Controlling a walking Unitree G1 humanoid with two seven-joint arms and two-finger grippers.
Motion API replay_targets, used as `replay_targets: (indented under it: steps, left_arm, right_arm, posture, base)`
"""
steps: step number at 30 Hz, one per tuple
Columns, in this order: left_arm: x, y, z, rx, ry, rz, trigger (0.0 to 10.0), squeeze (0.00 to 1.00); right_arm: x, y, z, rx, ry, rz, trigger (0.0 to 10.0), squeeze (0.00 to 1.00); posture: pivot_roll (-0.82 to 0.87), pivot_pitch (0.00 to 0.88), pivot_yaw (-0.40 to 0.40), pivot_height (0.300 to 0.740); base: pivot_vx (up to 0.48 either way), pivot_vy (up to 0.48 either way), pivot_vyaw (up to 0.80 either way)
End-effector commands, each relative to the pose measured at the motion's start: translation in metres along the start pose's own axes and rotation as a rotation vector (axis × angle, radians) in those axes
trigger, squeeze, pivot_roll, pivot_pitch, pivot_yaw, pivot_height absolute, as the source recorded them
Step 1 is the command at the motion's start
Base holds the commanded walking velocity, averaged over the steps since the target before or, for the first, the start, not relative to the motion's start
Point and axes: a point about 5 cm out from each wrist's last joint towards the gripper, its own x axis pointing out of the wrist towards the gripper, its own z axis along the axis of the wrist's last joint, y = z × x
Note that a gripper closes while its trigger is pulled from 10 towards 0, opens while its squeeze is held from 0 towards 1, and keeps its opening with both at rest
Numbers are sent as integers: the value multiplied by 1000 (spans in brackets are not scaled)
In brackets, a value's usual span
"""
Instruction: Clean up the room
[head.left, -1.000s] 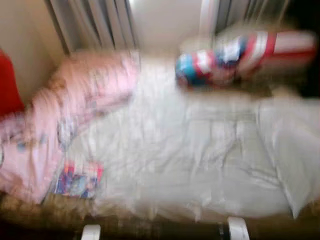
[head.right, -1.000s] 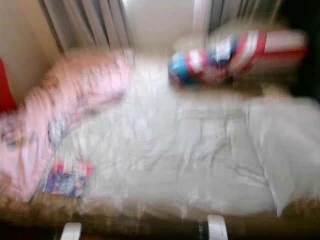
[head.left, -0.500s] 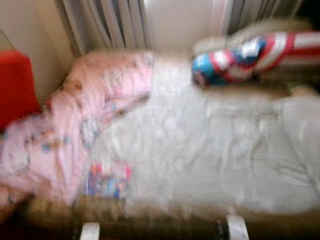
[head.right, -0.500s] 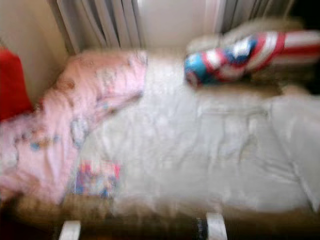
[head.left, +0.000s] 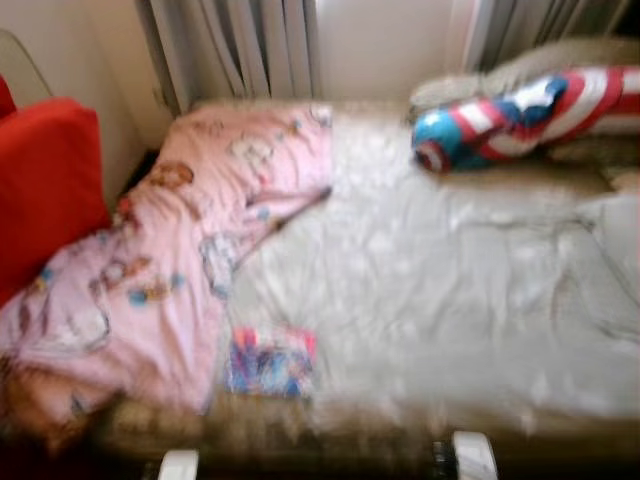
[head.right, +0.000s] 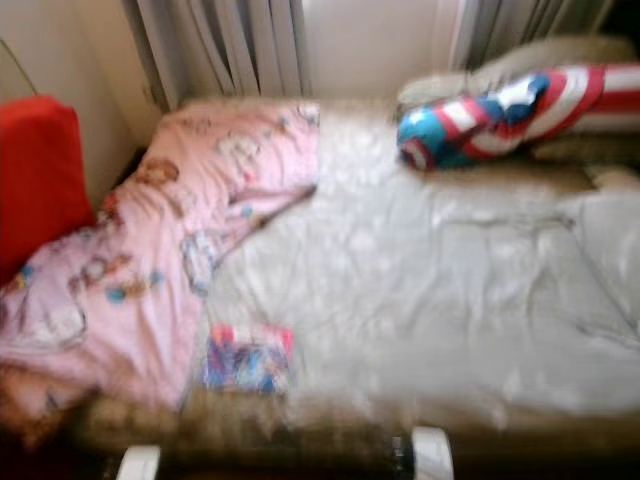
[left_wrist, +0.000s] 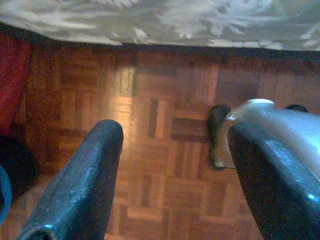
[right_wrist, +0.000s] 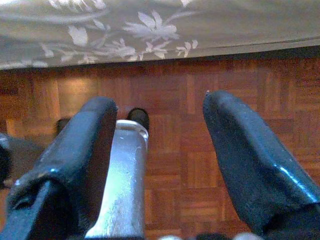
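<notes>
A: How far along is the tidying?

B: Barely begun, I'd judge. The left tool (left_wrist: 170, 185) and right tool (right_wrist: 160, 165) hang low over the brown parquet floor (left_wrist: 165, 125), fingers spread, holding nothing.

A: And on the bed?

B: Nearest lies a small colourful booklet (head.left: 270, 362), beside it a crumpled pink cartoon-print blanket (head.left: 190, 250) over the rumpled white quilt (head.left: 440, 290); farthest, a red, white and blue striped cushion (head.left: 520, 115).

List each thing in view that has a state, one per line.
Pink blanket: rumpled, lying along the bed's left side.
White sheet: spread out, wrinkled.
Striped pillow: lying at the bed's far right.
Colourful booklet: flat, near the front edge.
Curtains: drawn aside.
Left claw: open, over the parquet floor.
Right claw: open, empty.
</notes>
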Motion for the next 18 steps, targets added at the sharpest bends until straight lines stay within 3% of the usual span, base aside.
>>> replay_targets:
  steps: [1, 18]
  left_arm:
    - [-1, 4, -4, -4, 22, 12, 10000, 0]
    - [-1, 4, -6, -4, 25, 10, 10000, 0]
  right_arm:
    - [0, 4, -1, 4, 5, 12, 10000, 0]
    - [0, 10, -4, -17, 14, 30, 10000, 0]
  posture:
    - [-8, 54, -12, 740]
    - [-5, 43, -12, 740]
  base:
    - [0, 398, 0]
    - [0, 354, 0]
